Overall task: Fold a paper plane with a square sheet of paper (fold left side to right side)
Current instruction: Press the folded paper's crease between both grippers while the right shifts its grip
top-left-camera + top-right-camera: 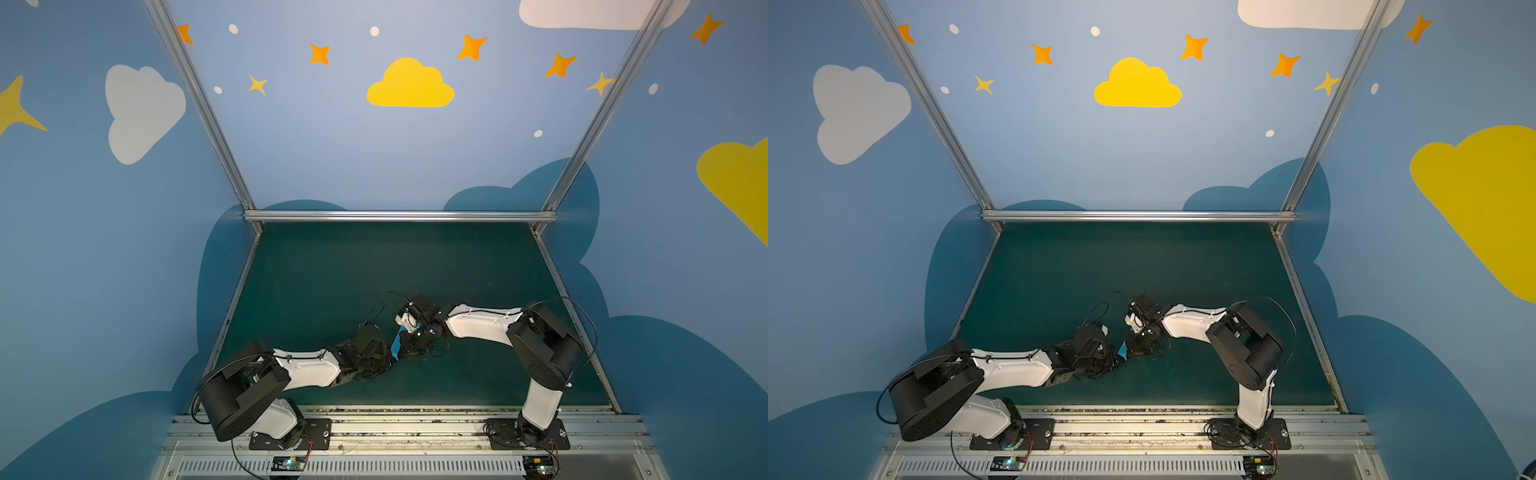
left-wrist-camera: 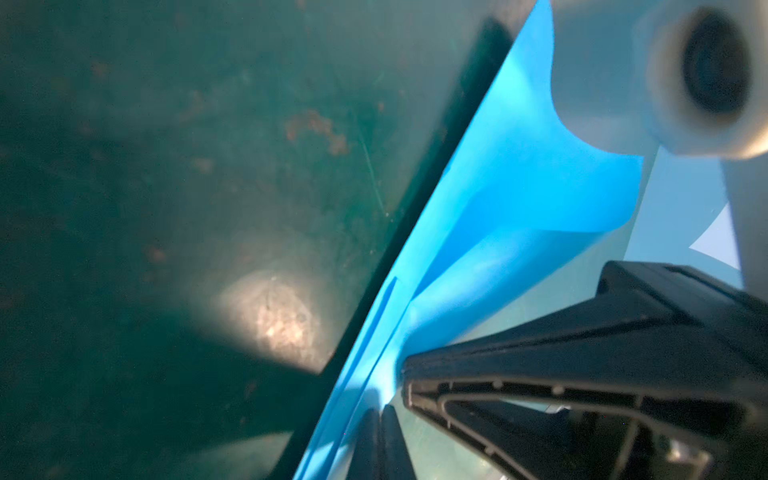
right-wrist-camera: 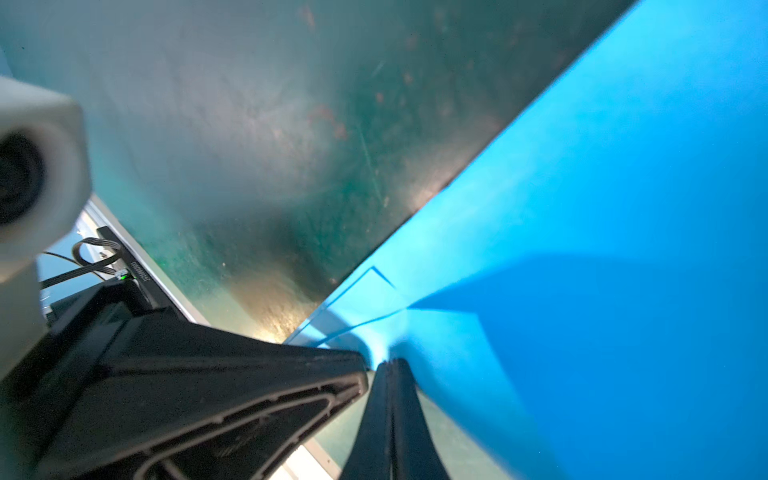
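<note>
The square sheet of paper (image 1: pixel 395 343) (image 1: pixel 1122 351) is bright sky-blue and shows in both top views only as a narrow sliver, held up on edge between the two grippers above the mat's middle front. In the left wrist view the paper (image 2: pixel 519 187) is folded in layers with a curled flap. My left gripper (image 2: pixel 380 409) (image 1: pixel 390 358) is shut on its edge. My right gripper (image 3: pixel 388 363) (image 1: pixel 406 348) pinches the paper (image 3: pixel 602 208) close beside it, shut too. The arms hide most of the sheet, so I cannot tell whether it has the paper plane's shape.
The dark green mat (image 1: pixel 374 266) spreads behind and beside the grippers. An aluminium rail (image 1: pixel 415 419) with both arm bases runs along the front. Metal frame bars (image 1: pixel 399 216) and painted blue walls close the back and sides.
</note>
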### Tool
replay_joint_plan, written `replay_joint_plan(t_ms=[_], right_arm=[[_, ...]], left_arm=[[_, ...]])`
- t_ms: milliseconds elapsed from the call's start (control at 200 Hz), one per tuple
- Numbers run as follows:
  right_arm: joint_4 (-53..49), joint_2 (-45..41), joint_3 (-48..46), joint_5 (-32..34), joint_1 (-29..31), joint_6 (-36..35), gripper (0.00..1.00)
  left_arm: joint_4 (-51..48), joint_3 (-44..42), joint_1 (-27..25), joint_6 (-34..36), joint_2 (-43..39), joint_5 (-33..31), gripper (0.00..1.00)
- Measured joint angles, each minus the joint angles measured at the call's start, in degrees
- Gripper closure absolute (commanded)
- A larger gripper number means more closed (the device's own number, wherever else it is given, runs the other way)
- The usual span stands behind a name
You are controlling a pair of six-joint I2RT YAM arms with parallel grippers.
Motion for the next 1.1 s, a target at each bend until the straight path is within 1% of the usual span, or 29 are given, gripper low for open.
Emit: replay_joint_plan(t_ms=[656,961,1101], right_arm=[[1.18,-1.27,-2.69,-1.88,-8.24,-2.75,1.0],[1.16,-1.7,-3.58,-2.73,-12.79,-4.42,1.0],[1.09,-1.64,-3.69,-3.45,-15.93,-4.72,1.0]], left_arm=[[1.11,-0.83,0.37,-0.66,-0.28,0.24,0.96],[1.16,-1.49,0.61,-0.7,-1.07,-0.02,0.96],[1.16,-1.49,0.63,-0.72,-1.09,-0.02,0.96]])
